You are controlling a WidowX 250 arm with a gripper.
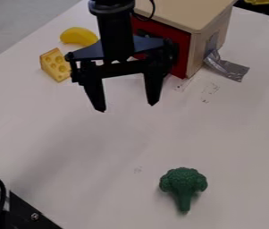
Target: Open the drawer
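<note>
Black metal hardware (26,211) with a curved cable (2,190) is nearest to the camera, in the lower left corner of the frame. Red drawer front (182,54) is at the upper middle, set in the wooden box (197,56), partly behind my gripper (127,108). I cannot tell if it is fully closed, and its inside is hidden from me. My arm (115,29) comes from the top edge, upright, and the gripper hangs downward before the box. Its two fingers are wide apart, and it has hold of nothing. To the left of it is a toy cheese wedge (54,65), with a yellow curved toy (77,35) just above. Silver tape (231,69) goes from the box's right side onto the white table (118,150). Toward the lower right is the toy broccoli (183,181).
</note>
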